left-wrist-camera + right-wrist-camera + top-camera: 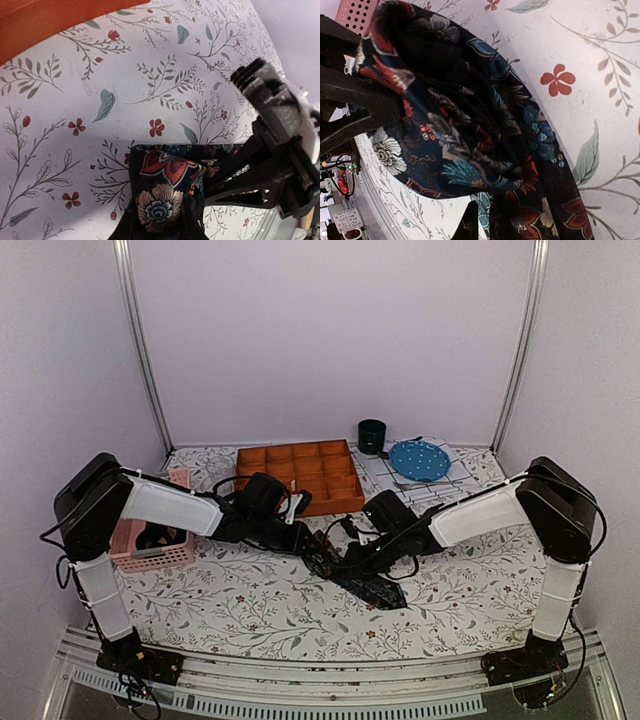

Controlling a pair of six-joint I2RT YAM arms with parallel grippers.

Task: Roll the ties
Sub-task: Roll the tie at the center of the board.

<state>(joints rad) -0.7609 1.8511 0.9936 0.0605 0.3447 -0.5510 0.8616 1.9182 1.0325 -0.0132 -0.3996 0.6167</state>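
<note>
Pink perforated plastic basket (160, 558) at left, beside the left arm. Left gripper (300, 537) is pinched closed on the dark floral fabric necktie (368, 585). 1 tie is visible, bunched at table centre on the floral tablecloth (250, 610). Right gripper (362, 552) is opening at its middle. Orange compartment tray (330, 506) lies just beyond, with a blue round plate (418, 460) at far right.

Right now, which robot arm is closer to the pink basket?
Left. The left arm stretches right past the pink basket on the left side; the right arm comes from the opposite side, its jaws down at the tie mid-table, away from the basket.
</note>
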